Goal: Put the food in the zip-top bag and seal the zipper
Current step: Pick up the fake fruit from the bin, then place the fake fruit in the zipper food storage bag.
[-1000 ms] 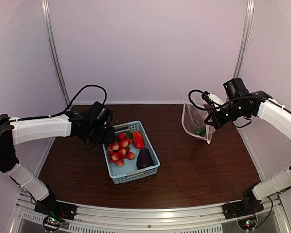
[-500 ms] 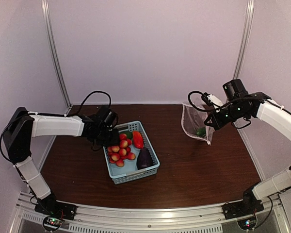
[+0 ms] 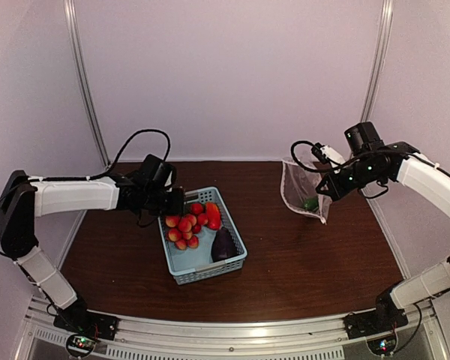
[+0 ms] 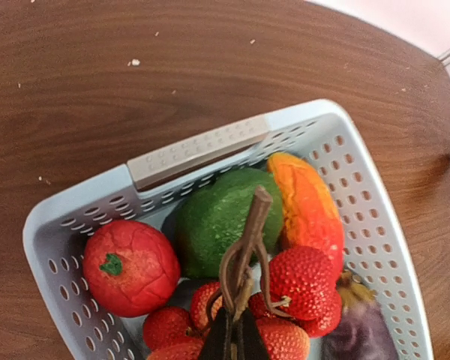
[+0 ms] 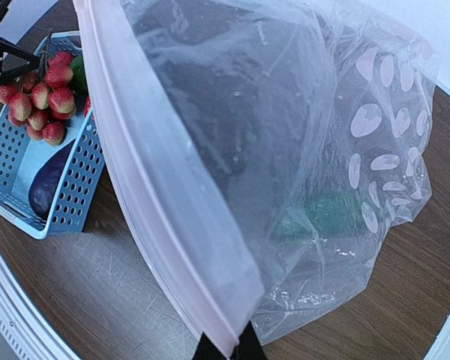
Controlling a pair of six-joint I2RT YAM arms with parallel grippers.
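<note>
My left gripper (image 4: pixel 236 339) (image 3: pixel 175 204) is shut on the brown stem (image 4: pixel 245 244) of the red-yellow fruit cluster (image 4: pixel 304 279) (image 3: pixel 184 227), over the light-blue basket (image 4: pixel 199 150) (image 3: pixel 210 271). Beside the cluster lie a red tomato (image 4: pixel 130 267), a green pepper (image 4: pixel 214 221), a red pepper (image 4: pixel 307 208) and a dark eggplant (image 4: pixel 360 334) (image 3: pixel 223 246). At the back right, the zip-top bag (image 5: pixel 285 135) (image 3: pixel 300 187) hangs over the table. My right gripper (image 5: pixel 229 349) (image 3: pixel 324 187) is shut on its zipper (image 5: pixel 157 202) edge, mouth open toward the basket. Another green pepper (image 5: pixel 326 214) lies inside the bag.
The basket stands left of centre on the dark wood table (image 3: pixel 307 262). White booth walls (image 3: pixel 232 75) and metal posts (image 3: pixel 84 82) close in the back and sides. Black cables (image 3: pixel 139 142) loop over both wrists.
My left gripper has closed on the cluster's stem, and the cluster has shifted toward the basket's far left corner. The right arm and bag have hardly moved.
</note>
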